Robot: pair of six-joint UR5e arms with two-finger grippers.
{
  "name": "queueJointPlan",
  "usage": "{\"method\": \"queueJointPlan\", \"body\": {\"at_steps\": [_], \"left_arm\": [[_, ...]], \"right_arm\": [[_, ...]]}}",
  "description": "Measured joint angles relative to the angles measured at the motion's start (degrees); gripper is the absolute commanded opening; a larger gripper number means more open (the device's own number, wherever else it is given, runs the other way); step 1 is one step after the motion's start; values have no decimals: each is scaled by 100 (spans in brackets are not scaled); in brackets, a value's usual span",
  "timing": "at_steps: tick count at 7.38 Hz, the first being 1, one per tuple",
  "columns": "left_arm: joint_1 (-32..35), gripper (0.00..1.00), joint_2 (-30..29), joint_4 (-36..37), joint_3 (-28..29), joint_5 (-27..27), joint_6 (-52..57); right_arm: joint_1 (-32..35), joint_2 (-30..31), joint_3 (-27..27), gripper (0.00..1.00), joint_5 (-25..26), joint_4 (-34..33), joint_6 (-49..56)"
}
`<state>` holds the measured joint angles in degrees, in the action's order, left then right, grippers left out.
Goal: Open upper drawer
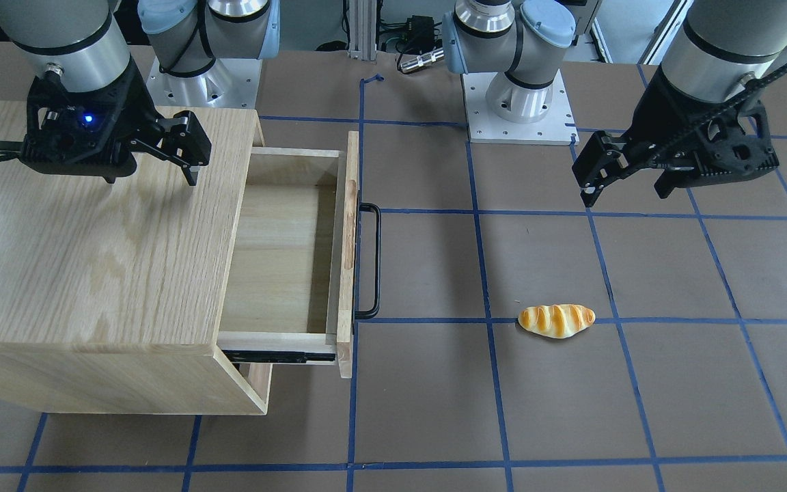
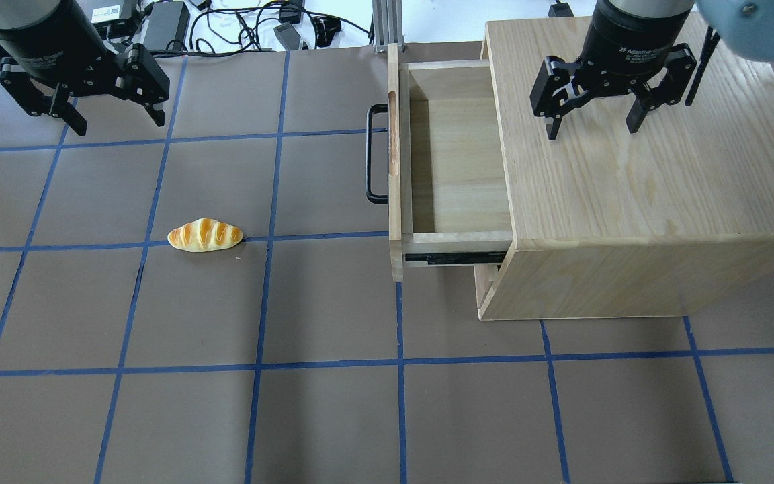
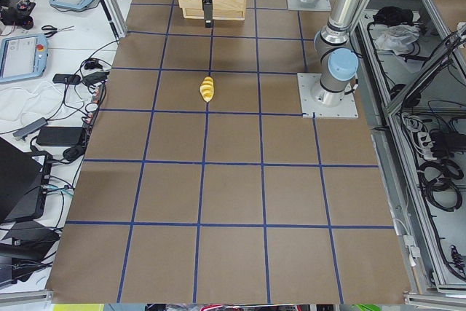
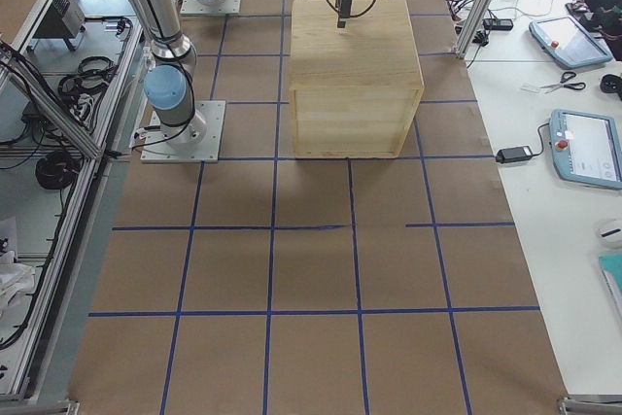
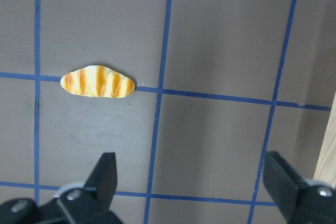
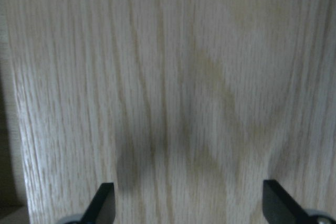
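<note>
Overhead exterior: upper drawer (image 2: pixel 454 161) is sitting pulled out, upper centre; I'm holding left gripper (image 2: pixel 120 124) and right gripper (image 2: pixel 592 131) spread, empty, clear of it.

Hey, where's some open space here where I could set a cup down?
The open upper drawer looks bare inside. The table is bare between the bread roll and the drawer's black handle, and across the robot's side of both. The cabinet top is bare too, except its far part, crowded by the open right gripper hovering over it.
</note>
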<state>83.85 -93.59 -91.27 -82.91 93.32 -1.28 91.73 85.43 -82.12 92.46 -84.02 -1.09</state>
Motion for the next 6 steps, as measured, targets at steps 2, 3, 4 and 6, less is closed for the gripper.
{"method": "queueJointPlan", "body": {"at_steps": [2, 3, 4, 6], "left_arm": [[47, 100, -31, 76, -41, -16, -2], [87, 100, -51, 107, -47, -39, 8], [111, 100, -53, 138, -55, -73, 23], [131, 100, -44, 159, -68, -128, 32]], "right_arm": [[1, 0, 0, 100, 0, 0, 3], [1, 0, 1, 100, 0, 0, 3], [0, 0, 2, 100, 0, 0, 2], [1, 0, 3, 100, 0, 0, -1]]}}
